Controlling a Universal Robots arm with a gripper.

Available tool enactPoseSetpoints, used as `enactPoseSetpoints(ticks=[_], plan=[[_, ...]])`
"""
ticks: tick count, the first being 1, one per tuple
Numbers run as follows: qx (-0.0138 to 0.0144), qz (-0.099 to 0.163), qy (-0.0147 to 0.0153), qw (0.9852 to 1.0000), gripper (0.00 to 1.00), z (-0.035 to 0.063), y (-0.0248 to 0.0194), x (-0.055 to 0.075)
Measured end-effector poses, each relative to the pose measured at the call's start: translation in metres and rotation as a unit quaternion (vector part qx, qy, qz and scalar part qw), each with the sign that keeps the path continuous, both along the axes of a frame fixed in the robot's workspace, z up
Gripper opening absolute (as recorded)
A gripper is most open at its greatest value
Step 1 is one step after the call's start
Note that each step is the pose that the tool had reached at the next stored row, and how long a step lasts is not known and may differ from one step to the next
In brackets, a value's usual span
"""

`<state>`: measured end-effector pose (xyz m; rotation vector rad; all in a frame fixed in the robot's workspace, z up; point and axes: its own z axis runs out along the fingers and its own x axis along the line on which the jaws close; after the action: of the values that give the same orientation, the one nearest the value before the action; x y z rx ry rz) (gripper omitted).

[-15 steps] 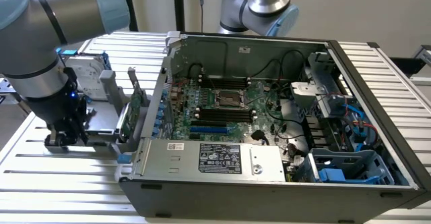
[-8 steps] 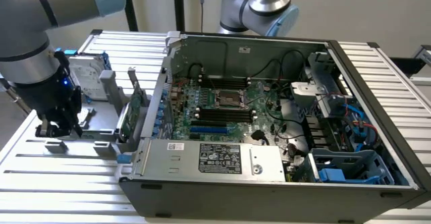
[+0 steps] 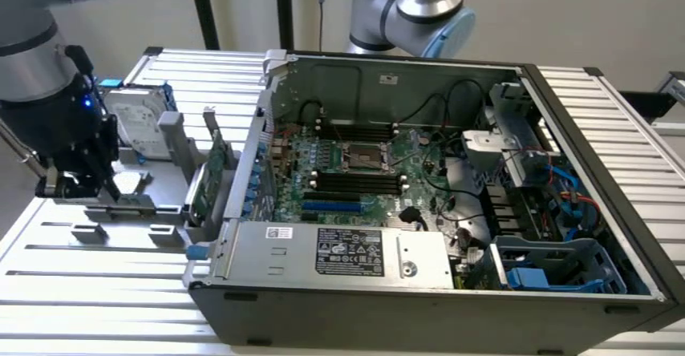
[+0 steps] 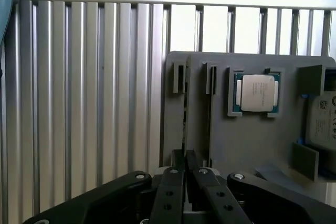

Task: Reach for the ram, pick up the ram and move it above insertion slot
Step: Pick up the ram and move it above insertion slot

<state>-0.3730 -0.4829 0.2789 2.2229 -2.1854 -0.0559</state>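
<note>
gripper [image 4: 185,155] clamps the thin ram [image 4: 184,124], seen edge-on

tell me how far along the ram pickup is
Reach looks done: the gripper is down at the grey tray, in line with a thin dark edge that is likely the ram. In hand: the pickup; whether the ram is gripped cannot be told. Left: the move, since nothing hangs above the black memory slots in the open case.
</note>
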Motion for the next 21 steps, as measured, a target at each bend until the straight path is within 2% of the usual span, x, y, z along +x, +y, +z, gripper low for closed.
enactPoseSetpoints(ticks=[9,21], plan=[[0.0,0.0,0.0002,1.0,0.13,0.0408,0.0,0.007],[0.0033,0.003,0.0023,1.0,0.13,0.0954,0.0,0.05]])
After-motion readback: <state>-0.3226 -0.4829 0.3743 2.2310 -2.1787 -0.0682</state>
